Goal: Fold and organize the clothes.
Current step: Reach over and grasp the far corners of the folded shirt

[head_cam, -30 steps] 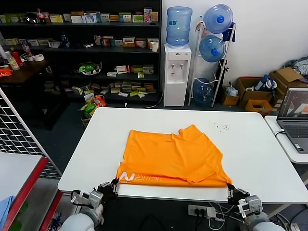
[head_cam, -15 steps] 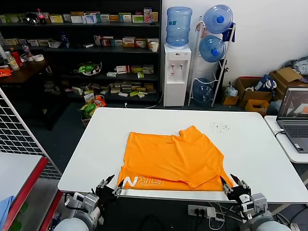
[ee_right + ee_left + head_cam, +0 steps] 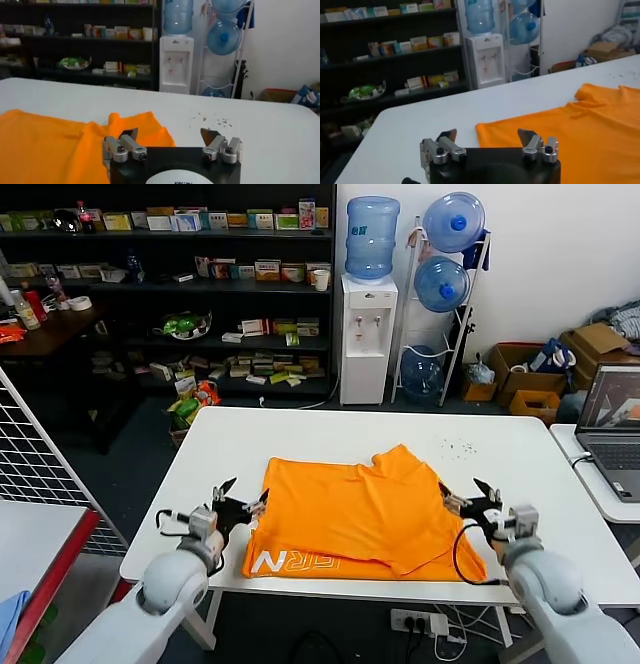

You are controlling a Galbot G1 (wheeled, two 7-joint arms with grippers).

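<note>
Head looks down; wrist views skim the table (image 3: 520,484) low.

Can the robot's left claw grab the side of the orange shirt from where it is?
Probably yes: the left claw is open right beside the shirt, with only bare table between them.

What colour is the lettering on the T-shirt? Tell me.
White, on the orange T-shirt; clearest in the head view.

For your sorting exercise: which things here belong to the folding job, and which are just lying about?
Job: T-shirt; table; left claw and right claw, both open beside the shirt.
Lying about: laptop; water dispenser; shelves; cardboard boxes.
</note>
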